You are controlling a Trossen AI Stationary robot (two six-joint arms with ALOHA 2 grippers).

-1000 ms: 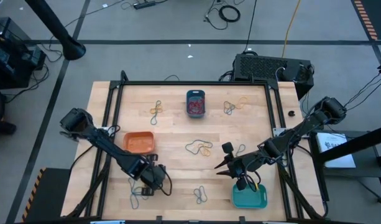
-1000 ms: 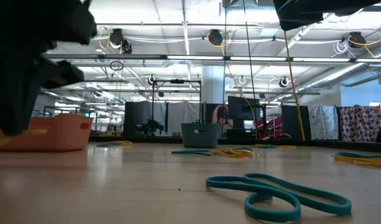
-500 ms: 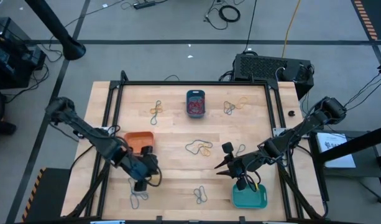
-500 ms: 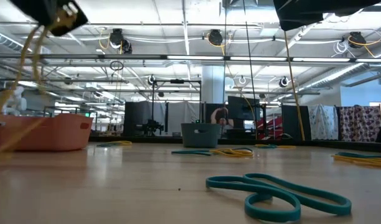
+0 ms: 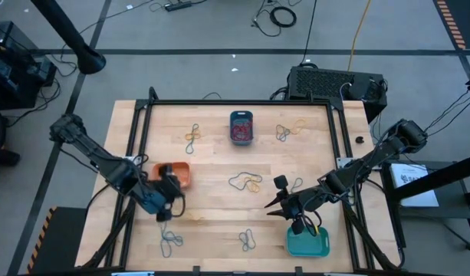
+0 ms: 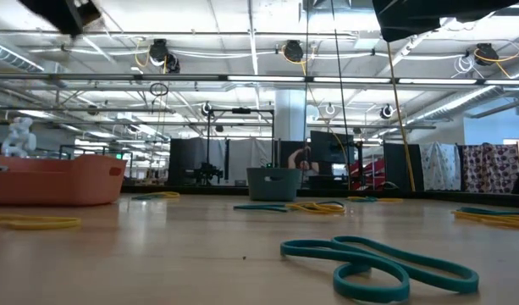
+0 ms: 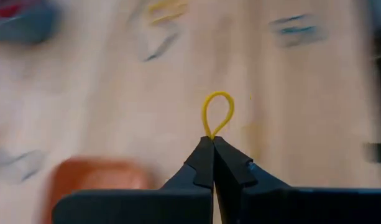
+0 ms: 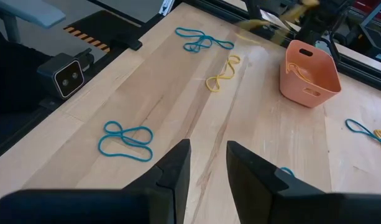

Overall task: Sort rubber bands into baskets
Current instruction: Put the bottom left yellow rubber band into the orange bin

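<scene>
My left gripper hangs above the table beside the orange basket, shut on a yellow rubber band. My right gripper stands open and still, just beyond the far edge of the turquoise basket, with nothing between its fingers. The dark blue basket stands at the far middle with red bands in it. Loose rubber bands lie flat on the wood: yellow, blue, teal. My left gripper pinches the yellow band between its two fingertips. A small loop sticks out past the tips. The fingers slant downward from above. The loop is lifted clear of the table.
More loose bands lie at the far left, far right, middle and near edge. A black frame rims the table. A black box stands behind the far right corner.
My left gripper has risen and drawn back from the near edge toward the table's left, to beside the orange basket, staying shut on the yellow band. Yellow band that was stretched from the gripper down to the table half a second ago now lies flat on it.
</scene>
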